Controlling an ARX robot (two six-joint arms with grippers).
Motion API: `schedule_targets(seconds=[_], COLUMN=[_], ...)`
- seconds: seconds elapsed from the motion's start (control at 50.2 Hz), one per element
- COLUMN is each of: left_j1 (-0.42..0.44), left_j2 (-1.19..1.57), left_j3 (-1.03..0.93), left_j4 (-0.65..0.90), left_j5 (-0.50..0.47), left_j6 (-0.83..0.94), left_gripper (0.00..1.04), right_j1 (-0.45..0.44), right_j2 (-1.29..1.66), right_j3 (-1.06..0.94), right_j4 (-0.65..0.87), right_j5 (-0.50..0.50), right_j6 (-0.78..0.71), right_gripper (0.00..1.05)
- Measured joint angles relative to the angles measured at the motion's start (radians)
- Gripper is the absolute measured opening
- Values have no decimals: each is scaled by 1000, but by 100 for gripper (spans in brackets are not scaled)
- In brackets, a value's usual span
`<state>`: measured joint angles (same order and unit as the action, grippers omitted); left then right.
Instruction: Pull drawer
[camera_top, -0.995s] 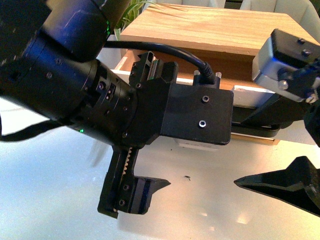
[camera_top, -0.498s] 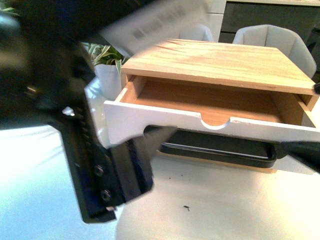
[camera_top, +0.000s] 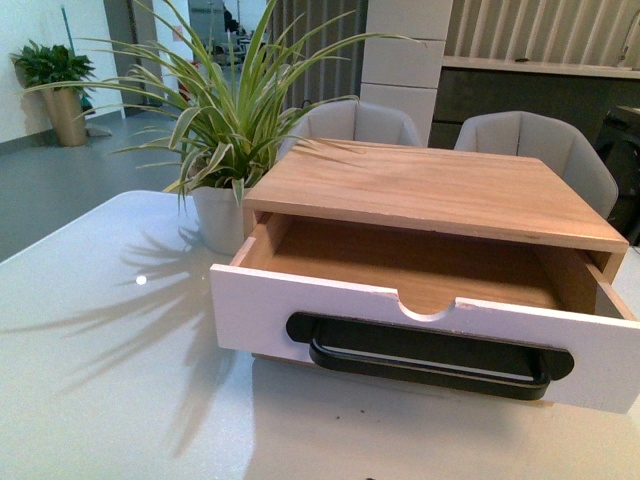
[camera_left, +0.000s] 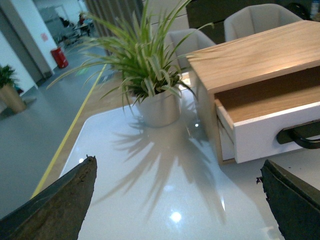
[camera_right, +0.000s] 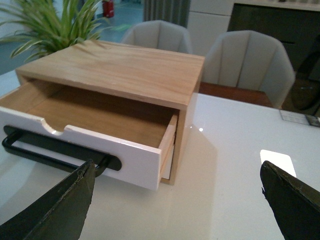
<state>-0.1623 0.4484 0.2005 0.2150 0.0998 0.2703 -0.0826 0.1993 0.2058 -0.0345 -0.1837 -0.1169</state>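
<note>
The drawer (camera_top: 260, 310) stands pulled well out of its light wood cabinet (camera_top: 430, 190); its white front carries a long black bar handle (camera_top: 430, 355) under a half-round notch (camera_top: 428, 305). Its inside shows bare wood. Neither arm appears in the front view. My left gripper (camera_left: 177, 200) is open over the white table, off to the drawer's (camera_left: 270, 132) left side, with nothing between its fingers (camera_left: 55, 205). My right gripper (camera_right: 177, 197) is open too, hovering off the drawer's (camera_right: 95, 145) right front corner, its fingers (camera_right: 295, 200) wide apart and touching nothing.
A potted spider plant (camera_top: 220, 140) in a white pot stands at the cabinet's left, close to the drawer's side. Grey chairs (camera_top: 545, 150) line the table's (camera_top: 110, 380) far edge. The plant (camera_left: 150, 75) also shows in the left wrist view.
Both arms, which filled the front view a second ago, have drawn back out of it. The drawer stands open and now shows in full.
</note>
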Motion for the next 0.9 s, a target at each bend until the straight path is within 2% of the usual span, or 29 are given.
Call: schedule_targets(seconds=[0.1, 0.159, 0.318, 0.338, 0.378, 0.478, 0.498, 0.617, 0.697, 0.776, 0.836, 0.896], left_j1=[130, 208, 225, 216, 192, 169, 169, 166, 165, 164, 164, 164], left_j2=[-136, -167, -171, -175, -184, -211, -213, -246, -341, -390, -397, -401], left_j3=[-36, -61, -65, -69, -82, -99, -101, -129, -138, -143, -145, -148], left_j4=[-119, -130, -130, -119, -89, -78, -79, -84, -197, -216, -216, -216], left_j5=[40, 64, 72, 42, -36, -92, -95, -99, -100, -100, -100, -100], left_j6=[-90, -130, -163, -177, -203, -238, -240, -259, -261, -261, -266, -266], left_gripper=[97, 97, 97, 95, 89, 73, 71, 42, 26, 10, 2, 3], right_j1=[-60, -82, -84, -84, -77, 32, 41, 76, 77, 78, 78, 78], right_j2=[-52, -57, -57, -58, -63, -85, -87, -110, -122, -130, -136, -140], right_j3=[-30, -48, -51, -51, -54, -71, -73, -108, -122, -134, -137, -141], right_j4=[21, 27, 27, 23, 16, 12, 12, 14, 18, 21, 22, 23], right_j5=[17, 16, 16, 16, 32, 168, 169, 183, 183, 183, 183, 183], right_j6=[77, 107, 126, 125, 124, 123, 122, 121, 121, 121, 118, 120], right_gripper=[96, 96, 96, 93, 86, 71, 69, 41, 25, 9, 2, 2])
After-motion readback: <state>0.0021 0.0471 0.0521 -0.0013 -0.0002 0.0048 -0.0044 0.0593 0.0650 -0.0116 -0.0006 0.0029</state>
